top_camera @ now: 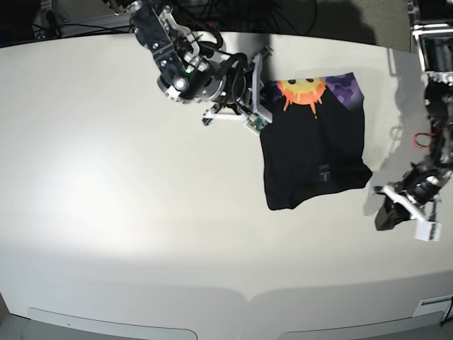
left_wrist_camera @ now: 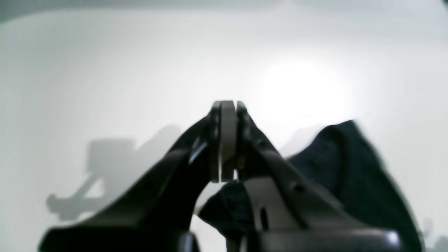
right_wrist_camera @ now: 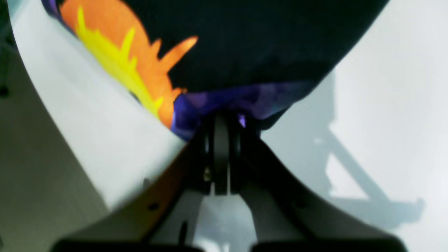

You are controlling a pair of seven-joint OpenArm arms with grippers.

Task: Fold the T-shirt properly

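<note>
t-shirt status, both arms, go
Right gripper shut on T-shirt at the sun-print edge. Left gripper shut, off the cloth. Nothing in the way.

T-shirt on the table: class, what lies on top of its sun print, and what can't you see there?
Nothing lies on top of the sun print. The table under the cloth is hidden.
</note>
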